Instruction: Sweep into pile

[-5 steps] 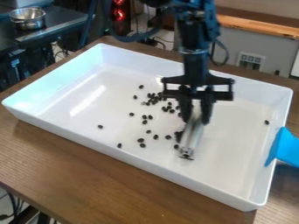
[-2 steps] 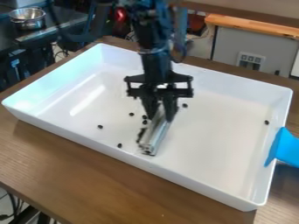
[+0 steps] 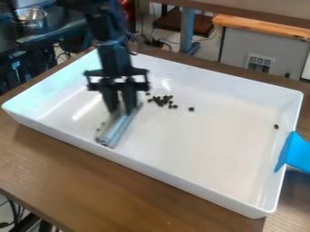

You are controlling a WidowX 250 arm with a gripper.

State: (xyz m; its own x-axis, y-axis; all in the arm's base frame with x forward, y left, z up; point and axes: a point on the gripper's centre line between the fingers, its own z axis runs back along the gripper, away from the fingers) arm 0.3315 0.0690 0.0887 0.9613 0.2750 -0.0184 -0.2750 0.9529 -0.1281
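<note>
My black gripper (image 3: 120, 112) hangs over the left part of the white tray (image 3: 212, 136), shut on a silvery brush-like bar (image 3: 118, 129). The bar slants from the gripper down toward the tray's near left wall. A few dark bits show along its left side, partly hidden by it. Behind and to the right of the bar, a loose cluster of black beans (image 3: 162, 100) lies on the tray floor. One bean (image 3: 191, 109) sits just right of that cluster, and another bean (image 3: 277, 126) is by the right wall.
The tray's raised walls surround the bar. A blue object (image 3: 297, 153) leans at the tray's right edge, above the brown wooden table (image 3: 91, 181). A metal pot (image 3: 29, 17) stands on a dark surface at the upper left.
My gripper and the bar have moved left across the tray. Beans that lay in the tray's middle are gone from there, and the cluster at the back has come into sight.
</note>
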